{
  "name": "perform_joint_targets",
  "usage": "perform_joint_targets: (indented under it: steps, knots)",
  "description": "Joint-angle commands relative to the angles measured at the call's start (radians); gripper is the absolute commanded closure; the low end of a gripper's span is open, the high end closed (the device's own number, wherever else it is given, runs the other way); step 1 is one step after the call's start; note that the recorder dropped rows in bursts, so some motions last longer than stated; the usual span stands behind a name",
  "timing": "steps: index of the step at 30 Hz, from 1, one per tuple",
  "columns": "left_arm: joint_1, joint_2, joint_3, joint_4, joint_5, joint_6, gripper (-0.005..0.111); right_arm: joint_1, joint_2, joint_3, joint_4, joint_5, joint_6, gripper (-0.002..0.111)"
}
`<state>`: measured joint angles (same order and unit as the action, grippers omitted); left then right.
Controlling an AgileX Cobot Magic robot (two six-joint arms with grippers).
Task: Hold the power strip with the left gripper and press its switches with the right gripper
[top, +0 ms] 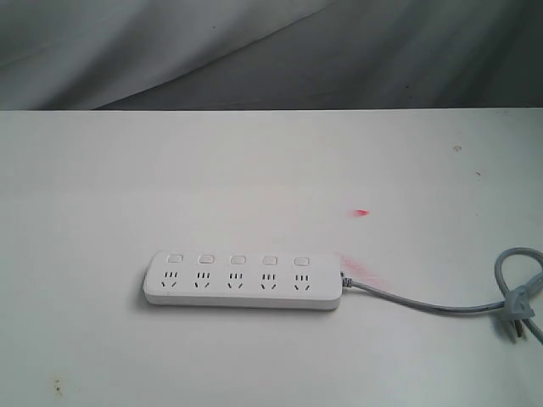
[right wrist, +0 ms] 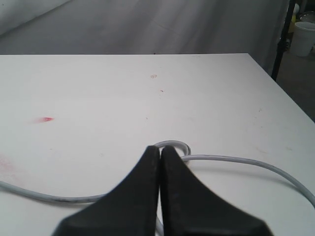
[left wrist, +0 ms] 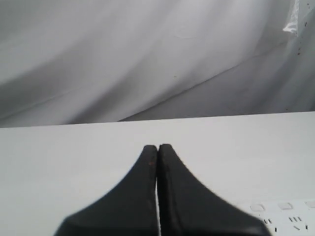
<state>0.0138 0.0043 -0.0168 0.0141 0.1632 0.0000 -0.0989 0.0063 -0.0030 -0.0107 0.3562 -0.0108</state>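
The white power strip (top: pixel 243 280) lies flat on the table, with its five square switches (top: pixel 237 260) in a row along its far edge. Its grey cable (top: pixel 424 301) runs right to a loop (top: pixel 519 284). Neither arm shows in the exterior view. In the left wrist view, the left gripper (left wrist: pixel 157 147) is shut and empty above bare table, with a corner of the power strip (left wrist: pixel 285 216) off to one side. In the right wrist view, the right gripper (right wrist: pixel 160 148) is shut and empty over the cable loop (right wrist: pixel 172 145).
A small red mark (top: pixel 362 212) and a faint pink smear (top: pixel 355 267) stain the white table (top: pixel 254 170) near the strip's cable end. Grey cloth (top: pixel 254 51) hangs behind the table. A dark post (right wrist: pixel 283 34) and white bucket (right wrist: pixel 302 37) stand beyond the table's edge.
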Motion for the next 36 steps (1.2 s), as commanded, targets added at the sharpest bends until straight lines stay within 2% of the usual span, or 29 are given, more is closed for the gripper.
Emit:
perform_joint_targets:
  steps: [1, 6, 36]
  knots:
    - [-0.006, -0.004, 0.017, 0.004, 0.037, 0.012, 0.106, -0.004, -0.006, 0.003, -0.012, -0.015, -0.003, 0.108]
    - [-0.006, -0.004, 0.017, 0.001, 0.106, 0.007, 0.106, -0.004, -0.006, 0.003, -0.012, -0.015, -0.003, 0.108]
    - [-0.006, -0.004, 0.017, 0.001, 0.103, 0.010, 0.106, -0.004, -0.006, 0.003, -0.012, -0.015, -0.003, 0.108]
